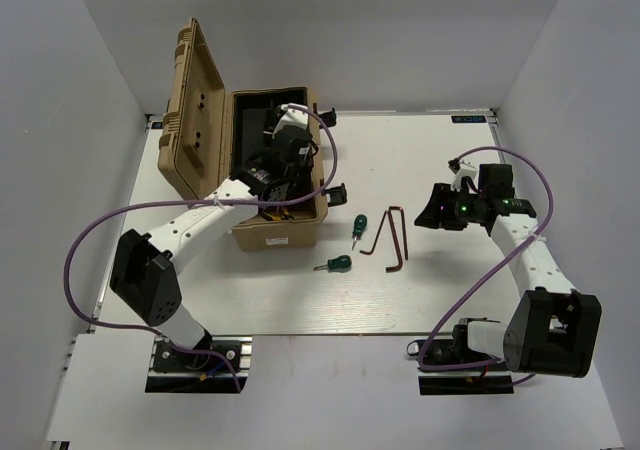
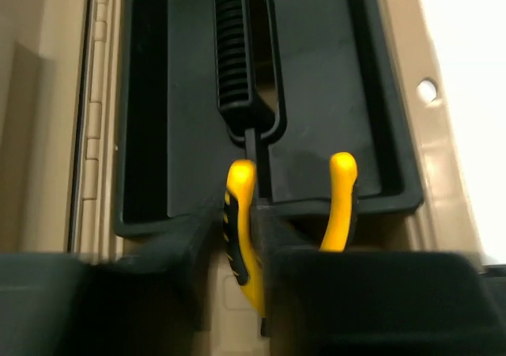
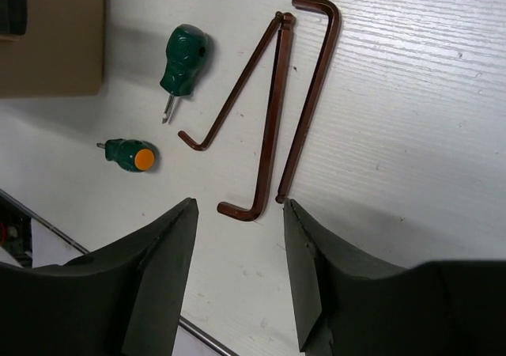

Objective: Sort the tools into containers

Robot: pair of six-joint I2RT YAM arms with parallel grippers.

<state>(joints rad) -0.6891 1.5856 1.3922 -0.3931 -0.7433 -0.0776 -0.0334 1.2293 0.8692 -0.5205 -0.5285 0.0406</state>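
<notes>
My left gripper [image 1: 279, 192] reaches down into the open tan toolbox [image 1: 280, 238]. In the left wrist view it [image 2: 237, 223] is opening at one yellow handle of a pair of pliers [image 2: 240, 213]; the other handle [image 2: 342, 190] sticks up beside it. A second pair is not in view. Two green screwdrivers [image 1: 357, 226] [image 1: 336, 264] and three dark-red hex keys [image 1: 392, 235] lie on the table right of the box. My right gripper [image 1: 440, 213] hovers open and empty right of the keys. In its view [image 3: 239, 206] the keys [image 3: 273, 119] lie just ahead, the screwdrivers [image 3: 183, 59] [image 3: 126, 154] to the left.
The toolbox lid [image 1: 190, 110] stands open on the left. A black tray [image 2: 316, 71] with a ribbed carrying handle [image 2: 236, 55] fills the far part of the box. The table's front rail [image 3: 198, 332] runs across the lower left of my right wrist view.
</notes>
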